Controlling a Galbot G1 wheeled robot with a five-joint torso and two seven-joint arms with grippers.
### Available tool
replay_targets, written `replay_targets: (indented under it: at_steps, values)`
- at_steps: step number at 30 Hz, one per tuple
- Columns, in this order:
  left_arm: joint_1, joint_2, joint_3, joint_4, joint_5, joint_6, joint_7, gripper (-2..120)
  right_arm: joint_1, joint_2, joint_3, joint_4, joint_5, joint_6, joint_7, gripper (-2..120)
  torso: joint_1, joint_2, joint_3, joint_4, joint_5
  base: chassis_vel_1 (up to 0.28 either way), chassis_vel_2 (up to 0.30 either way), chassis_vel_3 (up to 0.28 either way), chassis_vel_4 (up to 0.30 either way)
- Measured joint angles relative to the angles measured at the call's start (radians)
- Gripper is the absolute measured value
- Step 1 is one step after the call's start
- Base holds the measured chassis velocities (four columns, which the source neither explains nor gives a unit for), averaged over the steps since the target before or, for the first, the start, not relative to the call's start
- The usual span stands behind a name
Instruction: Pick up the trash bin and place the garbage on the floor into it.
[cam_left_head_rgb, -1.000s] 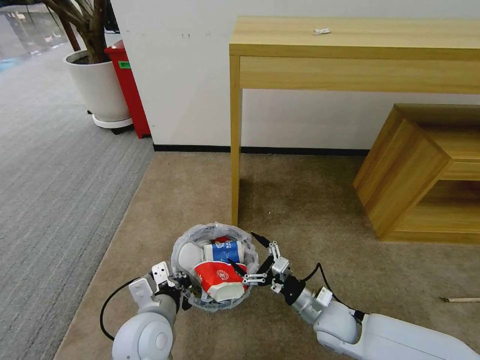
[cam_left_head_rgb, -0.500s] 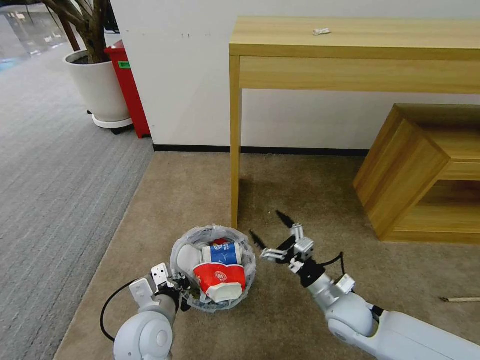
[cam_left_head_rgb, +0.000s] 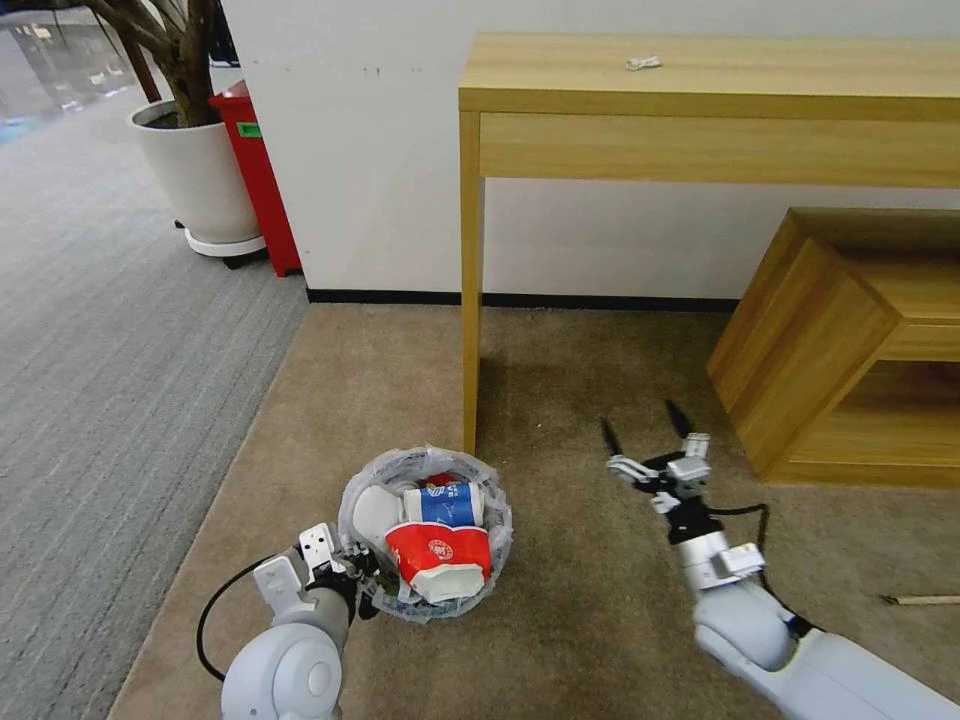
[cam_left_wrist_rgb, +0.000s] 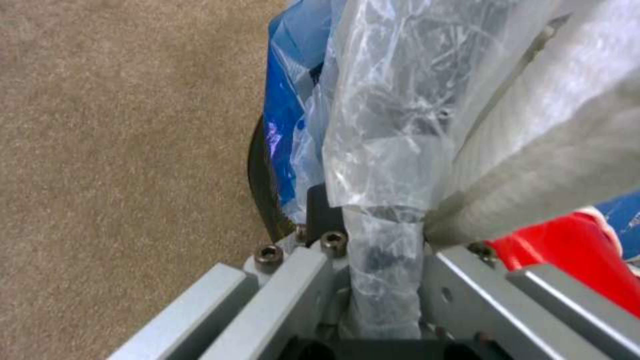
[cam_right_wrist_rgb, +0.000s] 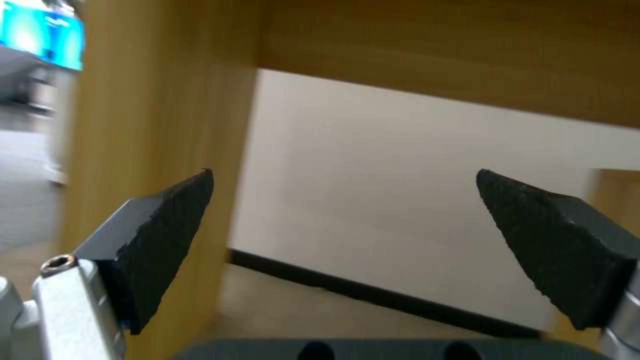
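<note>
The right gripper (cam_left_head_rgb: 647, 436) has withdrawn from the trash bin (cam_left_head_rgb: 426, 530), jaws open and empty, garbage deposited. The left gripper (cam_left_head_rgb: 352, 582) clamps the bin rim above the floor (cam_left_head_rgb: 560, 400). 1 wooden stick (cam_left_head_rgb: 920, 599) remains uncollected.
</note>
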Motion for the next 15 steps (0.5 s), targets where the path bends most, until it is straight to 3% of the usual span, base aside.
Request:
replay_targets:
  at_steps: [3, 6, 7, 11, 15]
  values:
    - [-0.001, 0.000, 0.000, 0.000, -0.005, 0.000, 0.000, 0, -0.075, 0.002, 0.083, -0.008, -0.019, 0.008, -0.011, 100, 0.000, 0.000, 0.000, -0.0001, -0.0004, 0.000, 0.000, 0.000, 0.000]
    - [-0.009, 0.000, 0.003, 0.002, -0.019, 0.000, 0.000, 0, -0.202, 0.045, 0.230, -0.061, -0.069, 0.067, -0.035, 100, 0.000, 0.000, 0.000, -0.0004, -0.0001, 0.000, 0.000, 0.000, 0.000]
    - [-0.009, 0.000, 0.003, 0.002, -0.019, 0.000, 0.000, 0, -0.202, 0.045, 0.230, -0.061, -0.069, 0.067, -0.035, 100, 0.000, 0.000, 0.000, -0.0004, -0.0001, 0.000, 0.000, 0.000, 0.000]
    - [-0.021, 0.000, 0.004, 0.015, -0.030, 0.000, -0.001, 0, -0.320, 0.154, 0.427, -0.114, -0.061, 0.139, -0.116, 99, 0.000, 0.000, 0.000, -0.0003, 0.0000, 0.000, 0.000, 0.000, 0.000]
    - [-0.025, 0.000, 0.003, 0.015, -0.043, 0.000, -0.005, 0, -0.370, 0.213, 0.516, -0.112, -0.034, 0.145, -0.155, 97, 0.000, 0.000, 0.000, -0.0003, -0.0004, 0.000, 0.000, 0.000, 0.000]
